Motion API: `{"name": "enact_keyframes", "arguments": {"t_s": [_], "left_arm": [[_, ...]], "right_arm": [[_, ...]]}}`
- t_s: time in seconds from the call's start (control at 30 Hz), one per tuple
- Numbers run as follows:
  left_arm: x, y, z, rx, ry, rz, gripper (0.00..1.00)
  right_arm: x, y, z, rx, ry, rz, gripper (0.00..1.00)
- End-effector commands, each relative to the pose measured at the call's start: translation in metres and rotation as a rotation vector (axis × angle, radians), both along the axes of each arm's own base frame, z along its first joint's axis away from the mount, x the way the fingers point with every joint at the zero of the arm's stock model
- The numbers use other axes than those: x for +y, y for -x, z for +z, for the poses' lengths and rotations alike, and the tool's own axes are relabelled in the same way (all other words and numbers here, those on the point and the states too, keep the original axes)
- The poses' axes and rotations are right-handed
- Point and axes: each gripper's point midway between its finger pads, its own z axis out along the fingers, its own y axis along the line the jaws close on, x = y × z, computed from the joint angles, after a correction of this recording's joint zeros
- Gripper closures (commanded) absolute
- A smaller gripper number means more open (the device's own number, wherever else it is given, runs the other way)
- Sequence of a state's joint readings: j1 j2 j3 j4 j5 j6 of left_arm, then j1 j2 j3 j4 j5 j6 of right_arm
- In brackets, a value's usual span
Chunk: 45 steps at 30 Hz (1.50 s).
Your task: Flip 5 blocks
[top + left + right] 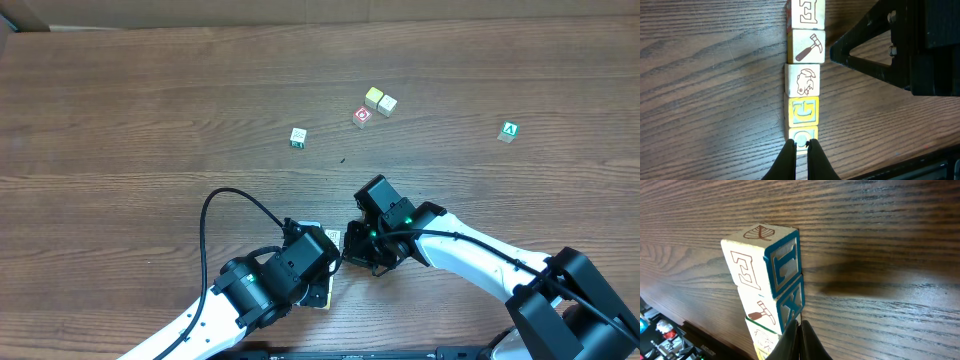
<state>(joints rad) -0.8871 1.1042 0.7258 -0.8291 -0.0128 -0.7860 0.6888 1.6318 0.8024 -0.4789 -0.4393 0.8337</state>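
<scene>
1. Blocks, five of them, lie in one straight row on the desk, each touching the next, on the arms' side of the desk between the two arms.
2. Seen from the left wrist, the E block is farthest. After it come the hammer block, the animal block and the yellow-framed G block. The last block has its mark partly hidden.
3. The left pincer is pressed together and holds nothing. Its tips hover well above the row.
4. The right pincer is also pressed together and empty. Its tip is at the blue-framed side of the hammer block, though I can't tell whether it touches.
5. From the right wrist, the E block shows a leaf on its end face and a blue-framed letter on its side.
6. Farther up the desk, well apart from the row, two pale cubes sit touching each other, with a red cube just beside them.
7. A lone cube sits to their left, and a green cube with a white A is far off to the right.
8. A black cable loops up beside the left arm.
</scene>
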Motion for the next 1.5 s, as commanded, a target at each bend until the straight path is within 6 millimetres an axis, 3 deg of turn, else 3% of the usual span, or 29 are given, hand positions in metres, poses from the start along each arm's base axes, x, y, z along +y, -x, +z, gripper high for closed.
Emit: {"name": "enact_keyframes", "arguments": {"t_s": [0.0, 0.7, 0.9, 1.07, 1.23, 1.37, 1.4, 1.47], "left_arm": [[-0.002, -0.006, 0.008, -0.028, 0.012, 0.019, 0.96], [-0.002, -0.006, 0.011, -0.035, 0.006, -0.003, 0.96], [-0.005, -0.028, 0.068, -0.185, 0.005, -0.037, 0.96], [0.013, -0.046, 0.13, -0.317, -0.046, 0.031, 0.96], [0.042, -0.051, 0.185, -0.412, -0.091, 0.144, 0.96], [0.069, -0.047, 0.231, -0.478, -0.102, 0.219, 0.96], [0.083, -0.042, 0.251, -0.505, -0.096, 0.261, 0.96], [0.1, -0.036, 0.273, -0.541, -0.095, 0.299, 0.96]], "right_arm": [[0.009, -0.003, 0.008, -0.017, -0.035, 0.018, 0.96], [0.015, -0.007, 0.016, -0.05, -0.072, 0.044, 0.96], [0.012, -0.027, 0.051, -0.198, -0.059, 0.049, 0.96], [-0.012, -0.044, 0.079, -0.327, 0.057, -0.014, 0.96], [-0.054, -0.058, 0.11, -0.43, 0.265, -0.096, 0.96], [-0.084, -0.063, 0.151, -0.487, 0.406, -0.141, 0.96], [-0.091, -0.065, 0.169, -0.505, 0.438, -0.152, 0.91], [-0.096, -0.066, 0.19, -0.53, 0.456, -0.163, 0.77]]}}
